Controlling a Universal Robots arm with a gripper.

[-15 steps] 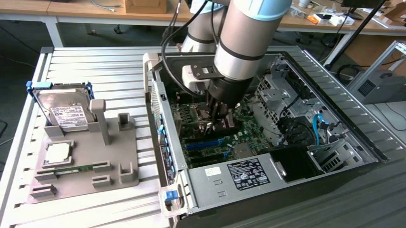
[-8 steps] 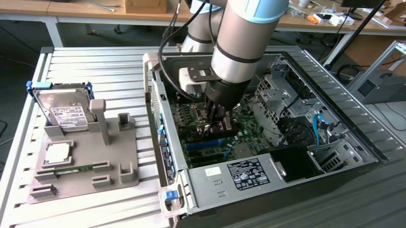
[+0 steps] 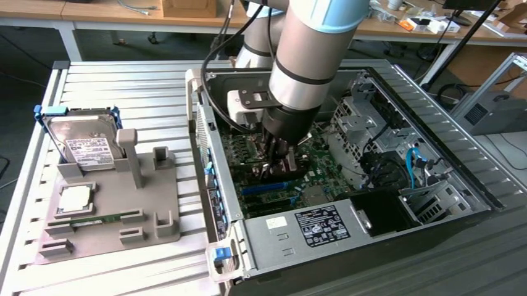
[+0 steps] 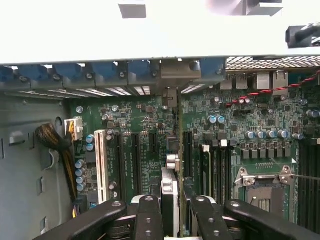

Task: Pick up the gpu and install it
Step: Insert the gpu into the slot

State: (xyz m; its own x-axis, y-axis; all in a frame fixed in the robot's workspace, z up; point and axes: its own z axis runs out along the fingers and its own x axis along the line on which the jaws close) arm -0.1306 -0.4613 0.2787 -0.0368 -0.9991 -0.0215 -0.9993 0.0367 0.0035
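Inside computer case [image 3: 411,246], gpu [image 4: 178,150] edge-on, hand [image 4: 176,210] gripping

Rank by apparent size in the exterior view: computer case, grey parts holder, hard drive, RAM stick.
Largest to smallest:
1. computer case
2. grey parts holder
3. hard drive
4. RAM stick
The gaps are clear, so nearness to the camera does not change the order.

The arm [image 3: 309,43] is a thick silver-grey tube with a pale blue cap [image 3: 334,21] at its joint and a black band [image 3: 300,73] round its girth. Its wrist [image 3: 288,126] is black, with a white box-shaped block [image 3: 247,106] fixed to the side. Black cables [image 3: 216,58] run along the arm. The gripper [image 4: 173,212] is black too — flat jointed bars studded with round pin heads — ending in two slim fingers [image 4: 149,220].
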